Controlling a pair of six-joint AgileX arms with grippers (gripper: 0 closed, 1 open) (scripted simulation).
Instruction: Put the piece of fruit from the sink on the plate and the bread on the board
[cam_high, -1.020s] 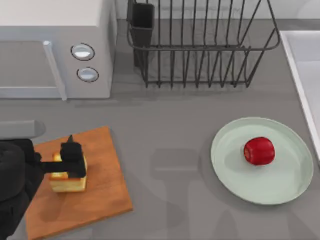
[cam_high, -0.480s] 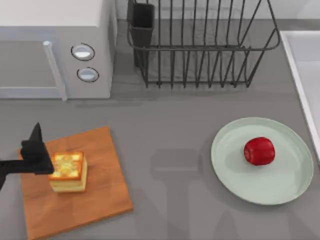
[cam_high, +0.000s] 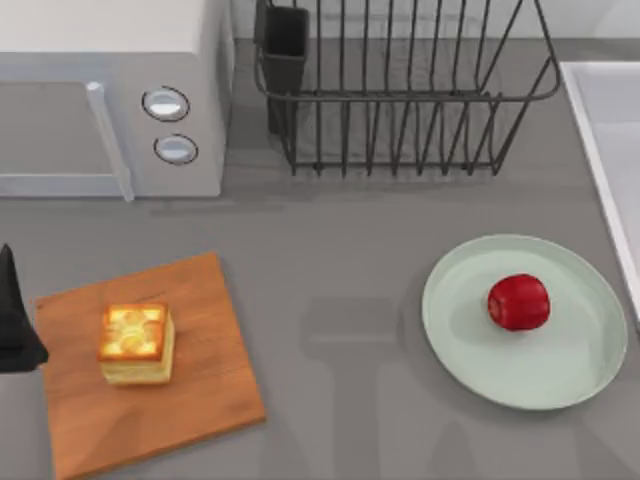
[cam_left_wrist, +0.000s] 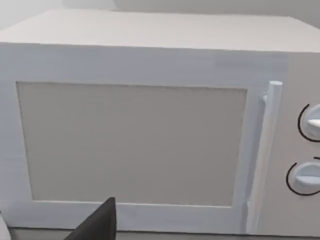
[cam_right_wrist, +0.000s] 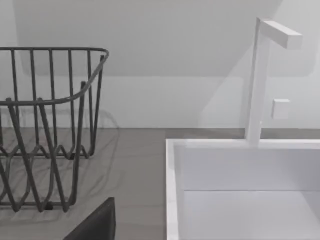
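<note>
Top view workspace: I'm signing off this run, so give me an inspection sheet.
Surface: grey counter, no spills seen.
Job's things: small red fruit on the round mint-green plate; golden-topped square bread on the orange-brown wooden board; white-rimmed sink at the right edge.
Clutter: white microwave; dark wire dish rack.
Grippers: left gripper at the left edge, off the bread.
Cables: nothing seen.
Surroundings: white tap behind the sink.

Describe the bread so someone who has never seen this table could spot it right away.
Start at the white microwave at the table's back left; just in front of it lies a square wooden board. The bread sits near the board's middle. It is a small thick block with a toasted golden top and pale yellow sides, the one thing on the board.
</note>
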